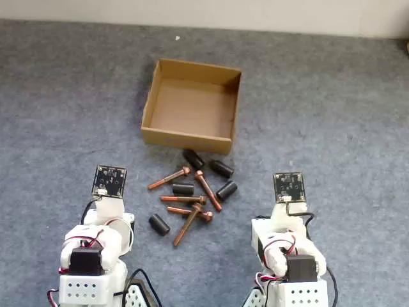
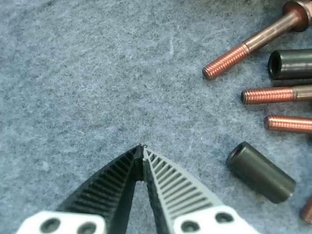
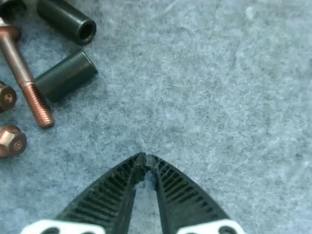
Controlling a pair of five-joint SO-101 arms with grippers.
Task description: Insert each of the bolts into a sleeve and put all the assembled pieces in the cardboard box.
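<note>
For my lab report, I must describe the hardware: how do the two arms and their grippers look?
The left arm and right arm have white shells, black motors, and red and black cables. The left gripper has one black and one grey ribbed finger; the right gripper has two black ribbed fingers.

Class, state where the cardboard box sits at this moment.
In the high view the cardboard box sits centrally on the grey surface, its near wall just beyond the scattered bolts and black sleeves.
</note>
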